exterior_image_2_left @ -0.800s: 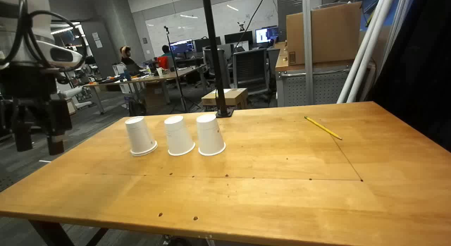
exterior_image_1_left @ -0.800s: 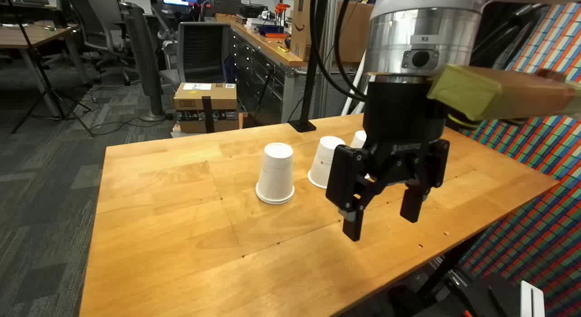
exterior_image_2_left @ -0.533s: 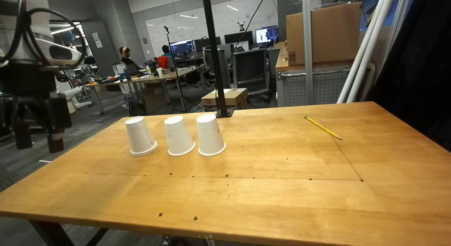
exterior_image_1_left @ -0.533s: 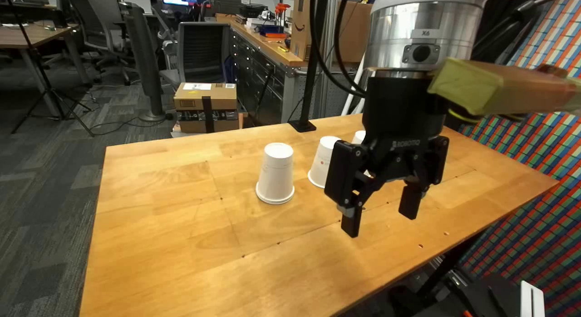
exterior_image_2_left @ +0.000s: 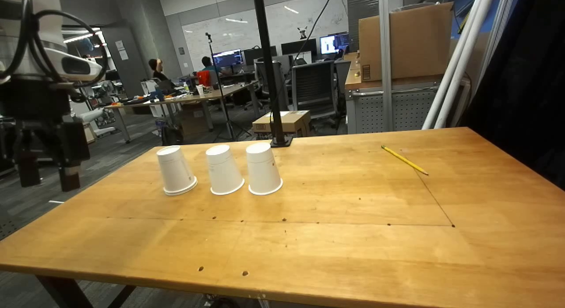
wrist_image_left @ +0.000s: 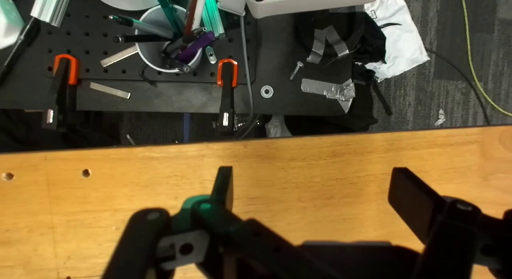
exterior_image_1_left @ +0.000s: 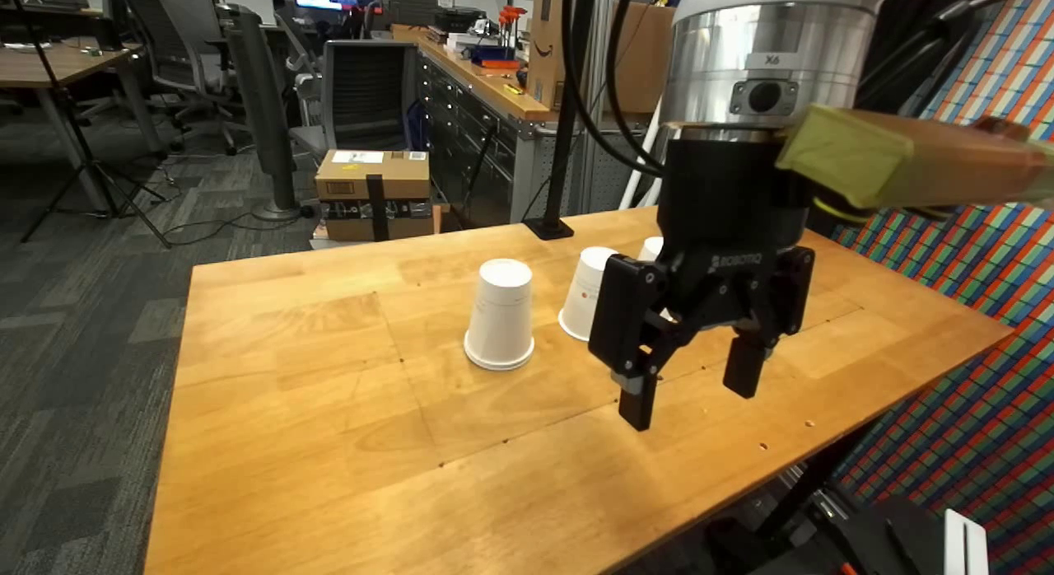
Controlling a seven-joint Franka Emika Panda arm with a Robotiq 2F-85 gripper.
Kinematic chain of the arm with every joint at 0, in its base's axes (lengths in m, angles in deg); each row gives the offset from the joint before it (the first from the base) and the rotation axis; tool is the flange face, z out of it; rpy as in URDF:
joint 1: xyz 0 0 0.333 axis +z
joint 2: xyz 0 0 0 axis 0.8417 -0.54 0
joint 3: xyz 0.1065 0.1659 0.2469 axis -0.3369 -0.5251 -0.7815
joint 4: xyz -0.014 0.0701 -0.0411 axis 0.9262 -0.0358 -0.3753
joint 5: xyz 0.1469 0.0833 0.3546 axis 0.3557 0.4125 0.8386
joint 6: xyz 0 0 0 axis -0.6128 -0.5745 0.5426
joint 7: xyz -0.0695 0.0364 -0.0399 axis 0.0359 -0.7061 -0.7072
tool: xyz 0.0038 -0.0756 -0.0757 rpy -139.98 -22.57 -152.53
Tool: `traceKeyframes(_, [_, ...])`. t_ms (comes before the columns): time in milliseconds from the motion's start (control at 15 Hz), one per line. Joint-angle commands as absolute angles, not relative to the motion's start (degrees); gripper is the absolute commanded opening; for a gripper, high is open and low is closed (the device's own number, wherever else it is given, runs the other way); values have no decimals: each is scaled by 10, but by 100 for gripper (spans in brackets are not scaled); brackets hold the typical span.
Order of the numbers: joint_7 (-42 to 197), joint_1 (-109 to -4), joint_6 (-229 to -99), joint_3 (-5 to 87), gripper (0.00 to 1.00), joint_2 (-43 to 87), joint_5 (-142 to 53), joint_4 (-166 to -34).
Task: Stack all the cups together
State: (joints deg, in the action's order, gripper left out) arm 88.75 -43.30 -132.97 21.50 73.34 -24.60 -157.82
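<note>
The wooden tabletop (exterior_image_1_left: 329, 484) lies below the gripper (exterior_image_1_left: 690, 400), whose fingers stand apart. In an exterior view, three white cups (exterior_image_2_left: 224, 171) sit upside down in a row toward the far left; a yellow pencil (exterior_image_2_left: 404, 160) lies far right.

You are pointing your end effector (exterior_image_1_left: 690, 395) downward, the silver wrist section (exterior_image_1_left: 700, 72) sitting above it in an exterior view; in the wrist view, its two fingers (wrist_image_left: 414, 203) are standing wide apart.
</note>
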Motion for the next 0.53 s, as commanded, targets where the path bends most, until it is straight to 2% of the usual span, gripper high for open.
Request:
traceKeyframes(0, [885, -436, -1329, 214, 100, 728, -247, -1575])
traceKeyframes(467, [847, -471, -1381, 245, 100, 696, -292, -1563])
